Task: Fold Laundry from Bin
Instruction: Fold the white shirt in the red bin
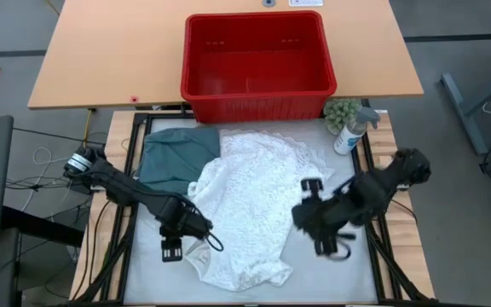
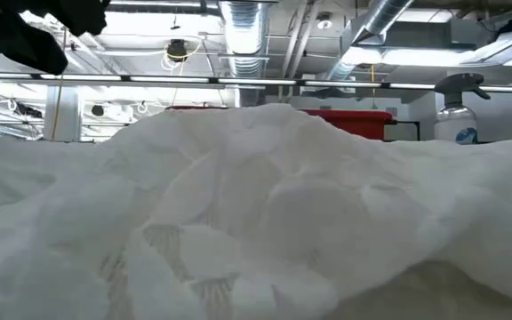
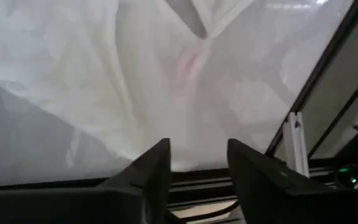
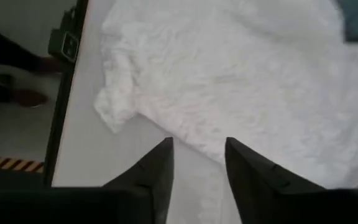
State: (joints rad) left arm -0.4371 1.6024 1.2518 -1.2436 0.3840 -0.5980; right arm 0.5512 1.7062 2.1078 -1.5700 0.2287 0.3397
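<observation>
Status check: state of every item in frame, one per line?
Bright red rectangular plastic bin: upright, looks empty.
White lacy cloth garment: spread flat, unfolded, overlapping the teal one.
Dark teal-green cloth garment: folded, partly covered.
Left claw: open, empty.
Right claw: open, empty.
Clear spray bottle: upright.

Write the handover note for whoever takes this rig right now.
Left hand: open, empty, at the white garment's near-left edge.
Right hand: open, empty, above the mat beside the garment's right edge.
White garment lies spread, still wrinkled, on the mat; the teal-green garment sits partly under its left side.
Red bin, behind on the wooden table, looks empty.
Done: bin unloaded.
Left: fold the white garment.
</observation>
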